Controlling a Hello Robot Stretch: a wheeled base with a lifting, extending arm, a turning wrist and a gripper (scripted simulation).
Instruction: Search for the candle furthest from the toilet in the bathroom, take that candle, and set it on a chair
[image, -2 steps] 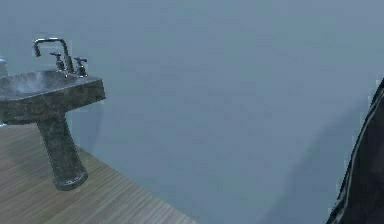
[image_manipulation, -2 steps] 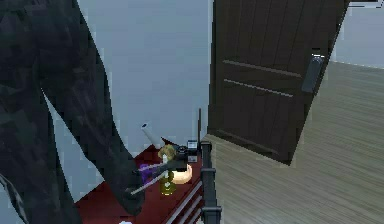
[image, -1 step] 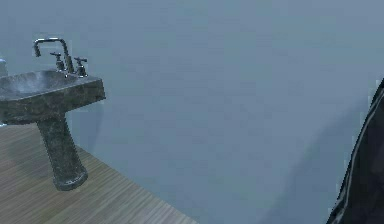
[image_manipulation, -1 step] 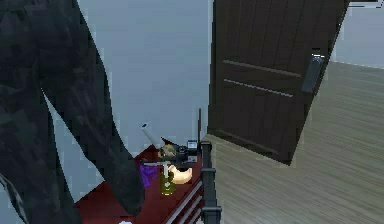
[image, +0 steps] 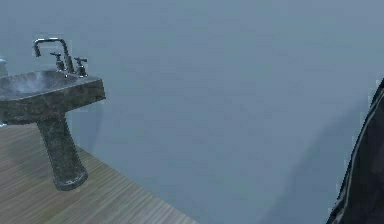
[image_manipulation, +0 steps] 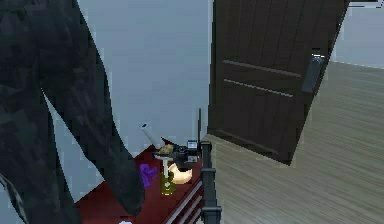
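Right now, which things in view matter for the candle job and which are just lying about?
Job: end effector; small yellowish object, possibly the candle, on the dark red cabinet top.
Lying about: small purple object; dark marbled stone pedestal sink; dark brown wooden door.

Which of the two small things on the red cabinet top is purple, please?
The purple thing is the one farther toward the arm side view's left; the pale yellow thing beside it stands nearer the arm.
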